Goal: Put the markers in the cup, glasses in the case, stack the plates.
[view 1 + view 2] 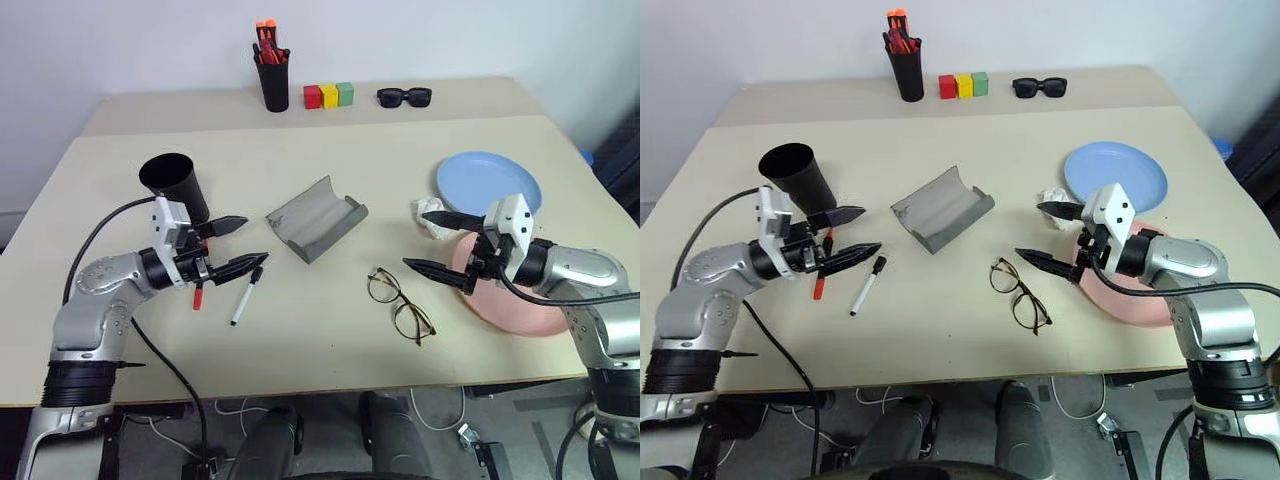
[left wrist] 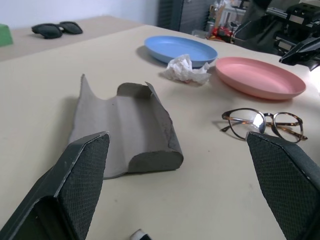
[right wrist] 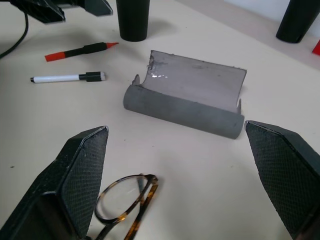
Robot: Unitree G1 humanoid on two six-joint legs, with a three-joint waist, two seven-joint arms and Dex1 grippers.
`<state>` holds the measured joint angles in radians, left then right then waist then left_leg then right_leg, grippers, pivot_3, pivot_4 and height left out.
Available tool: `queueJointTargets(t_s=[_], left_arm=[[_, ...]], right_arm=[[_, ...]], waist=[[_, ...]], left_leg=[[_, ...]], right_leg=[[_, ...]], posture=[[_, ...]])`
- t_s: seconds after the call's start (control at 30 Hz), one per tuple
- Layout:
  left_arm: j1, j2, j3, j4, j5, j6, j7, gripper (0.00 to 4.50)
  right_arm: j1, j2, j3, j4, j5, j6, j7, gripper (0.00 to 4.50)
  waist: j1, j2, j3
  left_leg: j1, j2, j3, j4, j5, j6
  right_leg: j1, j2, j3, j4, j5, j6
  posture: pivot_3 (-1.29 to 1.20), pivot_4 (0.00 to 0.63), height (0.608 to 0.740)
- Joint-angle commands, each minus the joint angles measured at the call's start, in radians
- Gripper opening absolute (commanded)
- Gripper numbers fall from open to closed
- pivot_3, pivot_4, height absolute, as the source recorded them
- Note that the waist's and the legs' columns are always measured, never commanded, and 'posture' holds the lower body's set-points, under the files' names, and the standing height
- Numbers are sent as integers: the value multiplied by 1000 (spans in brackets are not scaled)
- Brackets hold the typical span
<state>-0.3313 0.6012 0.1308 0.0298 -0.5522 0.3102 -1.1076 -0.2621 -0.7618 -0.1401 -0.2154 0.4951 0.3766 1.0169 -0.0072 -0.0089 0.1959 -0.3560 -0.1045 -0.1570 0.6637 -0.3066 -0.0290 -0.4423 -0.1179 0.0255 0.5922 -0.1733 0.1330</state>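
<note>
The grey felt case [image 1: 316, 217] lies flap-open, a curved trough. Beside it rest thin wire glasses [image 1: 400, 304], seemingly tortoiseshell-rimmed, and smooth round plates [image 1: 488, 182]. Left tool [image 1: 242, 245] and right tool [image 1: 428, 240] are spread, empty.

Lab-like room: plain table [image 1: 330, 330], cluttered equipment [image 2: 295, 25].

We take the grey case [image 1: 942, 209], lying open mid-table, as our landmark: to its left the black cup [image 1: 795, 175] stands, with the red marker [image 1: 821, 275] and white marker [image 1: 867, 285] below it under the wide-spread left gripper [image 1: 853, 233]. To its right the glasses [image 1: 1019, 293] lie near the empty, parted right gripper [image 1: 1047, 233]. Farther right are the blue plate [image 1: 1116, 175], the pink plate [image 1: 1132, 297] and what may be crumpled paper [image 1: 1051, 198].
</note>
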Motion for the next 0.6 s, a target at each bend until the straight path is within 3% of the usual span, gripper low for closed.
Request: queueJointTargets(t_s=[0.03, 0.33, 0.6], left_arm=[[-36, -1, 8, 26, 17, -12, 24, 4500], [9, 47, 127, -61, -50, 137, 171, 4500], [162, 121, 261, -251, -78, 304, 338, 4500]], right_arm=[[2, -24, -46, -49, 23, 11, -7, 4467], [-52, 18, 9, -31, 6, 5, -16, 4467], [-94, 99, 103, -52, -3, 5, -25, 4467]], waist=[[0, 0, 0], [-7, 0, 0], [-4, 0, 0]], left_leg=[[0, 0, 0, 0, 0, 0], [0, 0, 0, 0, 0, 0], [0, 1, -1, 0, 0, 0]], right_leg=[[0, 0, 0, 0, 0, 0], [0, 0, 0, 0, 0, 0], [0, 0, 0, 0, 0, 0]], posture=[[0, 150, 740], [0, 150, 740], [0, 150, 740]])
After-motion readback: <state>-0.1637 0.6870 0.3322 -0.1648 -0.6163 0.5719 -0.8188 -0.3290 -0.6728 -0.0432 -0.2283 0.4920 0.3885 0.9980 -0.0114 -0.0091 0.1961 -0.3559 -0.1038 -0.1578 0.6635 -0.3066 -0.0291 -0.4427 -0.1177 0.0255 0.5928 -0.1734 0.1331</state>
